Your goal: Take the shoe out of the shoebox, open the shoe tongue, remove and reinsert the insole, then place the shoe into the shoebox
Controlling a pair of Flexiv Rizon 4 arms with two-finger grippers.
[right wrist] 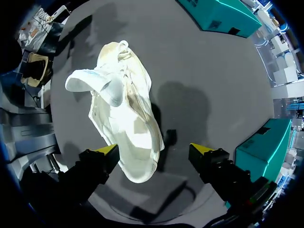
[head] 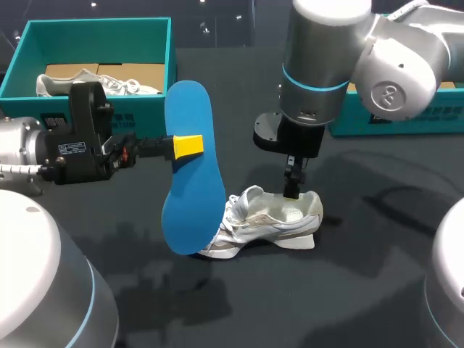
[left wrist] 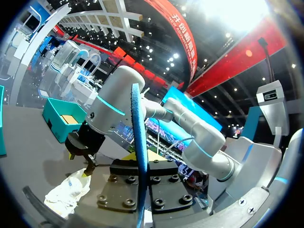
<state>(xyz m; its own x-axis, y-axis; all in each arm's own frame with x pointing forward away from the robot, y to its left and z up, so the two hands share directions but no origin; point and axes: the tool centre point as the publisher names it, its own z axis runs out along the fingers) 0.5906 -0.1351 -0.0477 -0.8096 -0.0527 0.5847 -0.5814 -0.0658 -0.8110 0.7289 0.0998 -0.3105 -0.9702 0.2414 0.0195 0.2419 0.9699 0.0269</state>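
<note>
My left gripper (head: 190,145) is shut on a blue insole (head: 187,170) and holds it upright above the table, left of the shoe. In the left wrist view the insole (left wrist: 137,142) stands edge-on between the fingers. The white shoe (head: 270,223) rests on the dark table, toe towards the insole, with its tongue pulled up. My right gripper (head: 292,187) points down at the shoe's heel opening. In the right wrist view it (right wrist: 155,150) is open and straddles the heel end of the shoe (right wrist: 126,118). One fingertip (right wrist: 108,151) is close beside the shoe. The other stands apart.
The teal shoebox (head: 171,54) stands open at the back left with a second white shoe (head: 94,83) and cardboard inside. Another teal box (head: 406,116) lies at the back right behind my right arm. Dark table surface stretches in front of the shoe.
</note>
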